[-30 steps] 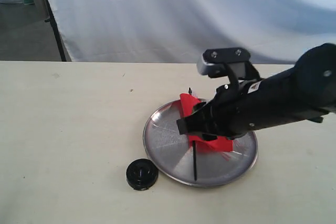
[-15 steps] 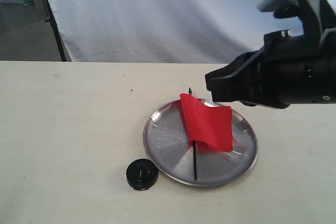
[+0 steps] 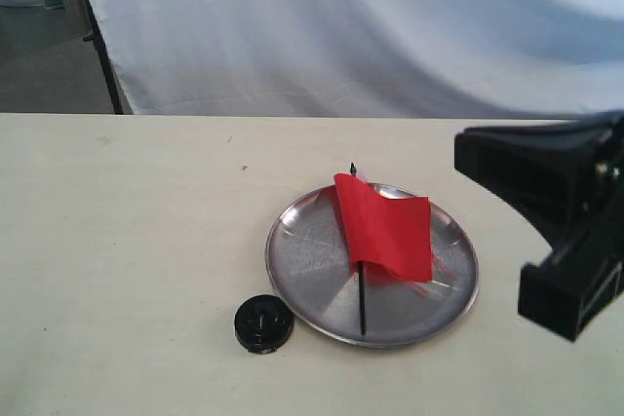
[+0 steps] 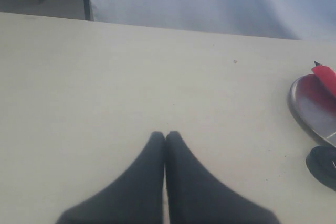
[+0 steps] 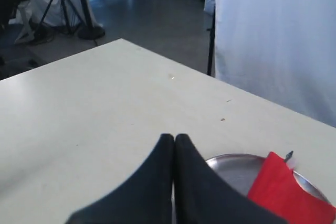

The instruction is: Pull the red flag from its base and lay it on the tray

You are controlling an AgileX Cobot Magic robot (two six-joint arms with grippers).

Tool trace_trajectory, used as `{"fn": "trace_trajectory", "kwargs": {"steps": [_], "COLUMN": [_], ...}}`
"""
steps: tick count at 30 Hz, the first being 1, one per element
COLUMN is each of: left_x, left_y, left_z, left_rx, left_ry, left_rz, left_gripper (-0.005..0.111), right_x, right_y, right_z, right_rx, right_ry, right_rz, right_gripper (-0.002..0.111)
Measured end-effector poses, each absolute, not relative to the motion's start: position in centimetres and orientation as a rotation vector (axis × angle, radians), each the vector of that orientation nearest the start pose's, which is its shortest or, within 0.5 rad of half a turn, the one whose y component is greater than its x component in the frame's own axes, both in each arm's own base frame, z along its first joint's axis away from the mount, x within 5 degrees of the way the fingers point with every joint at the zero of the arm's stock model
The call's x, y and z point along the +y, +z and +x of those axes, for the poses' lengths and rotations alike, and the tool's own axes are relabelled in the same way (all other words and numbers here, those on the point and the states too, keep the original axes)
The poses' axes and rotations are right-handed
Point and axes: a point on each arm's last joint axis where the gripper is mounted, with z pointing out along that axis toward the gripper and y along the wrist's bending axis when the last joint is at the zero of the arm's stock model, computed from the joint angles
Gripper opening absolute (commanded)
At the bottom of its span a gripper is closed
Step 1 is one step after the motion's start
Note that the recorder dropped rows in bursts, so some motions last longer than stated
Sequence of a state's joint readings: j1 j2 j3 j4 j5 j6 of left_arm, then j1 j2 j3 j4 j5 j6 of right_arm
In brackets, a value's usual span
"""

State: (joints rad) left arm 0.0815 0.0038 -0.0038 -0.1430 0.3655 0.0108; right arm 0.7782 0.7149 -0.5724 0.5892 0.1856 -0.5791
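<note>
The red flag (image 3: 385, 226) lies on the tray (image 3: 302, 265), the base (image 3: 263, 323) just beside its near-left rim. The right gripper (image 5: 174, 139) and left gripper (image 4: 165, 135) are both pressed together and empty. A low sweep by the right one could jolt the tray and spill the flag.

red flag (image 3: 385, 226), silver tray (image 3: 302, 252), black base (image 3: 263, 323)

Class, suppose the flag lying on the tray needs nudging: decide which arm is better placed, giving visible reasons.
Right. The right gripper, shut, hangs high and clear of the tray holding the red flag. The left gripper, also shut, looks farther off and is absent from the exterior view.
</note>
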Motion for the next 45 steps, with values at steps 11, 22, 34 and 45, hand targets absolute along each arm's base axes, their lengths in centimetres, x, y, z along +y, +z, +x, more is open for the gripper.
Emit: {"fn": "trace_trajectory", "kwargs": {"steps": [11,22,34,45], "left_x": [0.0,0.0,0.0,0.0], "left_y": [18.2,18.2,18.2,18.2], "left_z": [5.3,5.3,5.3,5.3], "left_rx": [1.840,1.840,1.840,1.841], "left_ry": [-0.076,-0.076,-0.076,-0.076], "left_rz": [-0.153,-0.153,-0.153,-0.153], "left_gripper": [0.000,0.000,0.000,0.000], "right_x": [4.5,3.5,3.3,3.3], "right_y": [21.0,20.5,19.8,19.6], "right_z": [7.5,5.9,4.7,4.6], "right_rx": [1.673,1.620,1.626,1.640], "right_ry": [0.584,0.524,0.448,0.434], "right_rz": [-0.271,-0.318,-0.414,-0.445], "right_gripper": [0.000,0.000,0.000,0.000]}}
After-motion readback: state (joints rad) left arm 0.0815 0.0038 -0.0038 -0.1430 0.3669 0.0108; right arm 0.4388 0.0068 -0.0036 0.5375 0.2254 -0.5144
